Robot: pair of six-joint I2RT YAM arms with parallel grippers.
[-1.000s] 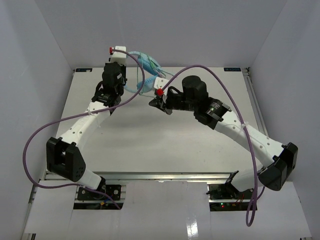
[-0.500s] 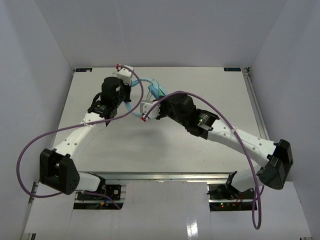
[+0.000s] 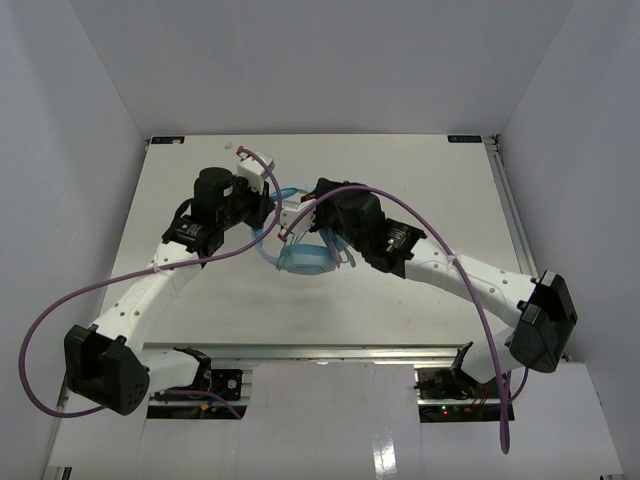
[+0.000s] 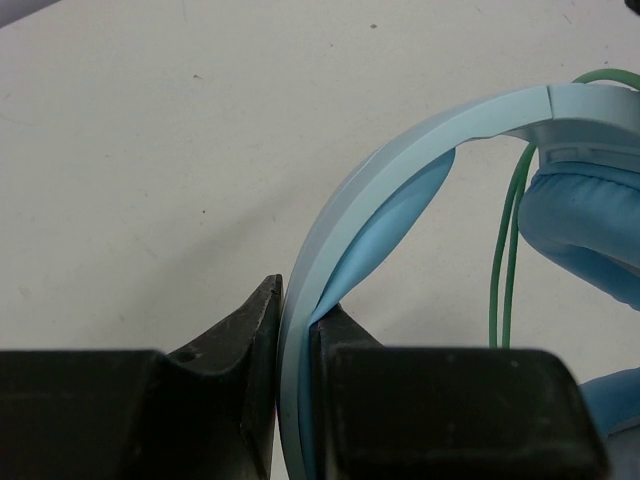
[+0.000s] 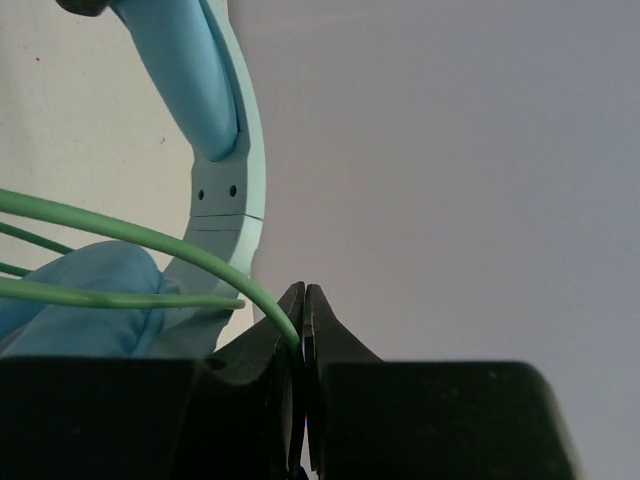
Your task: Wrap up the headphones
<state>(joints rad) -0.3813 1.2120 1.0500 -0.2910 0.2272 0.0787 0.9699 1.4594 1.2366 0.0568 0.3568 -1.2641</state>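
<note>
The light blue headphones (image 3: pixel 303 260) hang between my two grippers over the middle of the table, one ear cup facing up. My left gripper (image 4: pixel 297 310) is shut on the curved headband (image 4: pixel 400 170), which rises from the jaws toward an ear cup (image 4: pixel 590 230). The thin green cable (image 4: pixel 505 250) runs down beside that cup. My right gripper (image 5: pixel 304 300) is shut on the green cable (image 5: pixel 150 238), close to the headband (image 5: pixel 235 150) and a padded cup (image 5: pixel 90 290). From above, the left gripper (image 3: pixel 265 205) and right gripper (image 3: pixel 297 222) stand close together.
Thick purple robot cables loop off the left arm (image 3: pixel 150 275) and over the right arm (image 3: pixel 440 230). The white table (image 3: pixel 420 170) is boxed in by pale walls on the left, back and right. Both arm bases sit at the near edge.
The left arm has swung from the far side toward the table's middle, bringing the headphones down and nearer. The grips on headband and cable are unchanged.
</note>
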